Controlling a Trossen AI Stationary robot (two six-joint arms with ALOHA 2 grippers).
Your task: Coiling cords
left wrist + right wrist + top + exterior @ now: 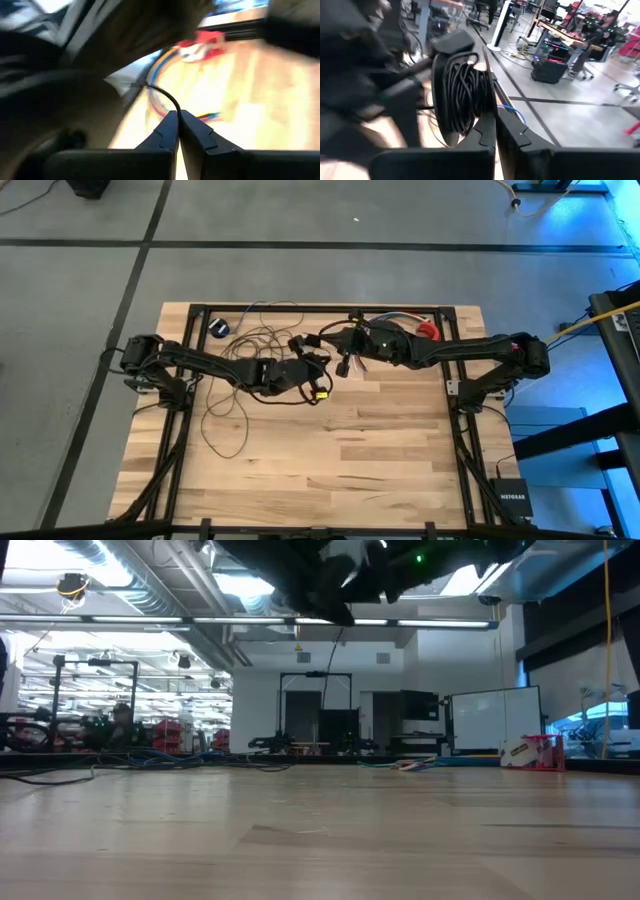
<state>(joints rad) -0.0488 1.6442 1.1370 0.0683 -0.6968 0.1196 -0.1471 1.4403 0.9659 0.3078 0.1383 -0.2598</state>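
Tabletop [330, 460]: pale wood planks in a dark frame. We take it as our landmark and list from its left side to its right.

Puck [221, 327]: small, round and black, lying near the tabletop's far left corner.

Cords [245, 365]: thin dark wire, lying in loose loops over the left half of the tabletop, from the puck down toward the near side. One strand rises to the left arm's fingertips; another part is wound into a tight black bundle [465, 97], which we see up against the right arm's fingers.

Left end effector [312, 372]: reaching in over the tabletop's middle, above the surface. We see its fingers [167, 131] pressed together, pinching a single strand of the cords [167, 98].

Right end effector [345, 340]: just beyond the left one, toward the tabletop's far edge. Its fingers [487, 127] are closed tight, with the wound bundle resting against them.

Coloured wires [160, 82]: a short bunch near the far edge, right of centre.

Red object [428, 331]: near the tabletop's far right corner; we cannot tell what it is.
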